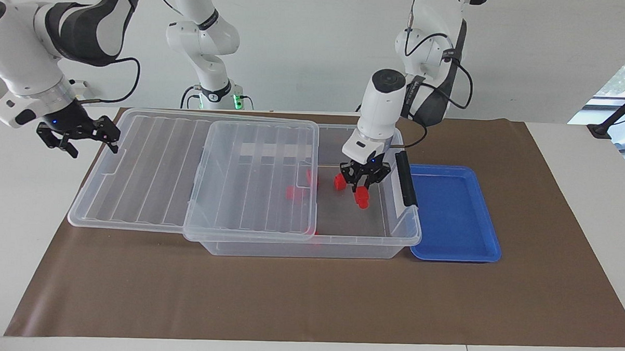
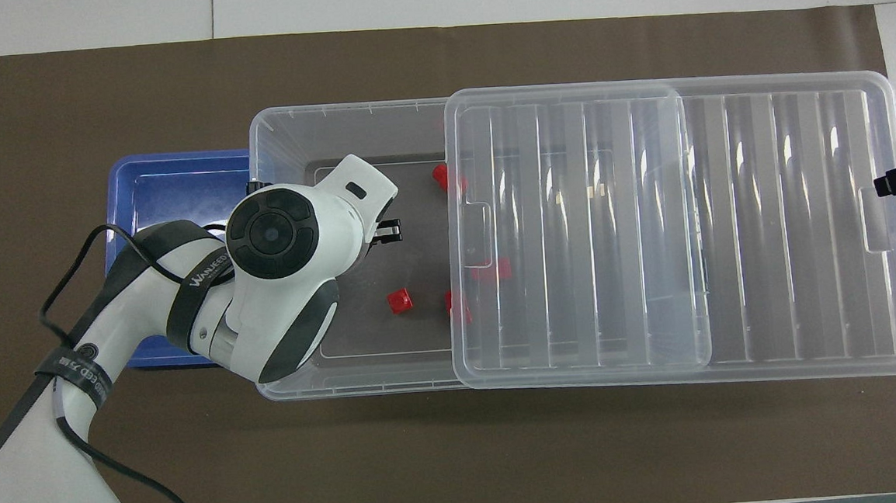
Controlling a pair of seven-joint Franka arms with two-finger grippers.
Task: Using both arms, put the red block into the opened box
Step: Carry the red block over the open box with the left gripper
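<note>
We carry the red block (image 1: pixel 362 197) clamped in our left gripper (image 1: pixel 363 190) over the open part of the box (image 1: pixel 393 235). Our right gripper (image 1: pixel 80 135), fingers spread, sits by the lid (image 1: pixel 151 164) edge, apparently to keep it slid aside. The facing view shows the block, which our arm hides overhead; overhead shows 4 other red blocks (image 2: pixel 399 301) inside.

We note a clear glossy plastic box (image 1: pixel 388 235), a glossy blue plastic tray (image 1: pixel 455 253), and a matt brown paper bench cover (image 1: pixel 308 300).

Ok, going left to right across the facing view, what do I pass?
The right hand → clear lid → left hand holding the red block → black latch handle → blue tray.
</note>
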